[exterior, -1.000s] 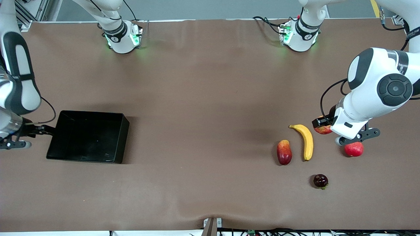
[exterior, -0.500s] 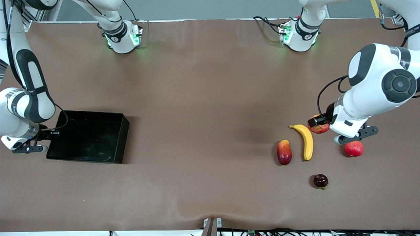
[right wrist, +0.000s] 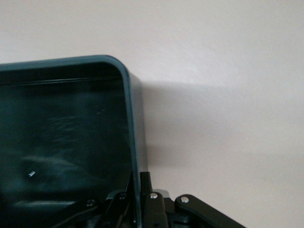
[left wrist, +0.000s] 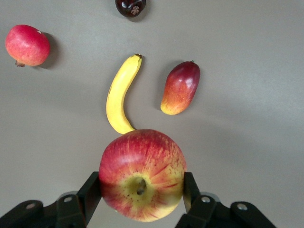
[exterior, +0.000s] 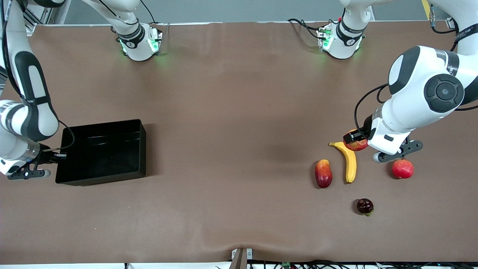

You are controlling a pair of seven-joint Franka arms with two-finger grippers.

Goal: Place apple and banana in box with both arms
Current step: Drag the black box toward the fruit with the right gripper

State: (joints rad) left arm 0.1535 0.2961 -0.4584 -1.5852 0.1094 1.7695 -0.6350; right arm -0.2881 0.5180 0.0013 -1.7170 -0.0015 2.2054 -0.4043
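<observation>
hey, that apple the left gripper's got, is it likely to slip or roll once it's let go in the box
The apple looks round and smooth, so it would probably roll a bit once released. The left gripper pinches it only at its two sides, so some slipping seems possible. The box has low walls that should stop it.

Legible markings: none.
White lettering runs along a black band on the left arm near the desk's corner at that arm's end, too small to make out; a round white emblem sits on the black collar at each arm's base, its symbol undecipherable. Fruit and box unlabelled.
</observation>
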